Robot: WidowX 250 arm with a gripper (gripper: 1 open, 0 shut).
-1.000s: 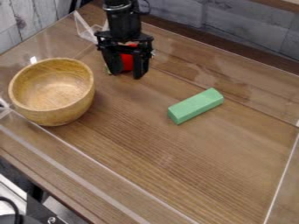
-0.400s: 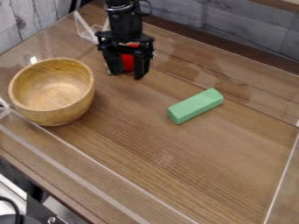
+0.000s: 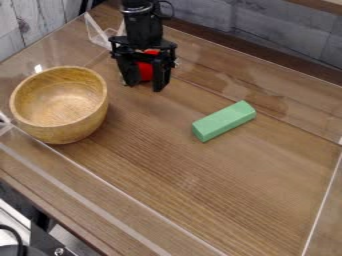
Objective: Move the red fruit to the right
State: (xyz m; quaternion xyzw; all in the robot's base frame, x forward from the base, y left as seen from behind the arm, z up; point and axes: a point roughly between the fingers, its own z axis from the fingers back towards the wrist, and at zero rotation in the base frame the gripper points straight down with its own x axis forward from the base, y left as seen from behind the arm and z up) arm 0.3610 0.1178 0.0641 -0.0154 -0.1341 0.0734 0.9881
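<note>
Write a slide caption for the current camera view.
End effector down around the red fruit, wooden bowl and green block on either side.

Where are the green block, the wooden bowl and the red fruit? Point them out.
Green block [image 3: 225, 121]: camera view, middle of its top face.
Wooden bowl [image 3: 59, 94]: camera view, inside bottom.
Red fruit [image 3: 148, 71]: camera view, red skin showing by the gripper [image 3: 142, 78].

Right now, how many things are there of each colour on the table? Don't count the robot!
Red: 1, the fruit
Green: 1, the block
Tan: 1, the bowl
Total: 3
</note>
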